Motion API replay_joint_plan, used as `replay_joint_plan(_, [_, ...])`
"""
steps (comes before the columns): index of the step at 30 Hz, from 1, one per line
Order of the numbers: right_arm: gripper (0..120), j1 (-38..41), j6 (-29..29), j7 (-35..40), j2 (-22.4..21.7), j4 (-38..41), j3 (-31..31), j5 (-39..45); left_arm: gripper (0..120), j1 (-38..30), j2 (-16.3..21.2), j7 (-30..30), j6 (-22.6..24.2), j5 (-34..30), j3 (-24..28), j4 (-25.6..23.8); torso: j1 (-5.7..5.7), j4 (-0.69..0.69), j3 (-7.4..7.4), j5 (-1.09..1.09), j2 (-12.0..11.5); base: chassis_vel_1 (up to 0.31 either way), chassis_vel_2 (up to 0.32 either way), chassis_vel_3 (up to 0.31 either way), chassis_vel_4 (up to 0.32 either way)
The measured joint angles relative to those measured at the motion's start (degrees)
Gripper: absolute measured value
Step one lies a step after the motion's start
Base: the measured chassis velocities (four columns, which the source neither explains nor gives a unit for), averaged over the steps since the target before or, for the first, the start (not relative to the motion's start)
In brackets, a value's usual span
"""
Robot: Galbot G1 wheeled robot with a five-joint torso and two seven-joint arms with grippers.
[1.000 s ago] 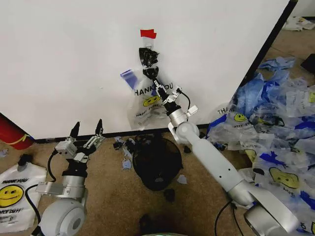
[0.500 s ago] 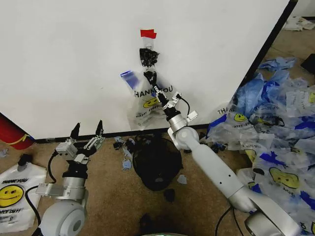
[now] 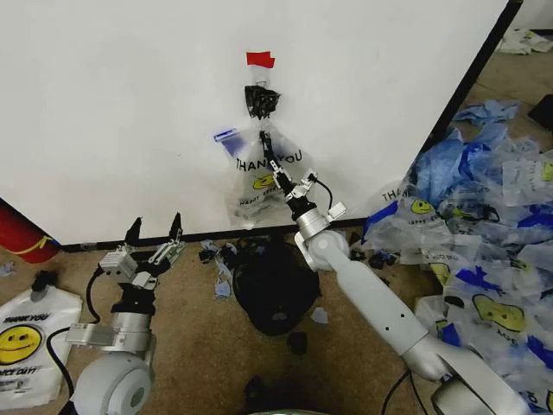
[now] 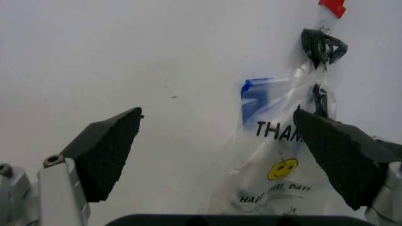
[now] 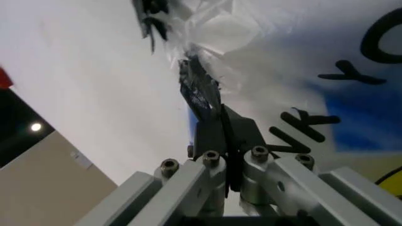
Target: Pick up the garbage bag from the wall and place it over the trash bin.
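The right gripper point(image 3: 271, 161) is reaching up against the wall point(image 3: 121, 112), its fingers pinched together on the gathered upper part of the garbage bag point(image 3: 259, 186). The bag is hanging flat against the wall from a black clip point(image 3: 260, 99) just above the gripper, with a piece of red tape point(image 3: 260, 60) above that; its "THANK YOU" print and yellow smiley are lying beside and below the fingertips. The trash bin point(image 3: 275, 285) is standing on the floor below the gripper, near the wall's base and under the right forearm. The left gripper point(image 3: 154, 233) is hovering low and well to the side, its fingers spread apart and holding nothing, pointed toward the wall.
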Motion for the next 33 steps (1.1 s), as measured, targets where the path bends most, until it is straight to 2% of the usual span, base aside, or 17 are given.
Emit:
replay_joint_plan(12, [0,-2.41,2.41,-4.88,-3.59,2.97,-0.89,-1.79,97,-0.11,0.0,0.0,-0.04,0.15,0.19,0.19,0.0,0.0,0.0,0.0,0.0,0.0,0.0,0.0,0.0])
replay_joint_plan(33, [0,-10.29,3.36,-2.91,-9.13,9.26,-1.84,-2.56,97,0.42,-0.85,-0.08,-0.03,1.31,1.01,-0.01,0.0,0.0,0.0,0.0,0.0,0.0,0.0,0.0,0.0])
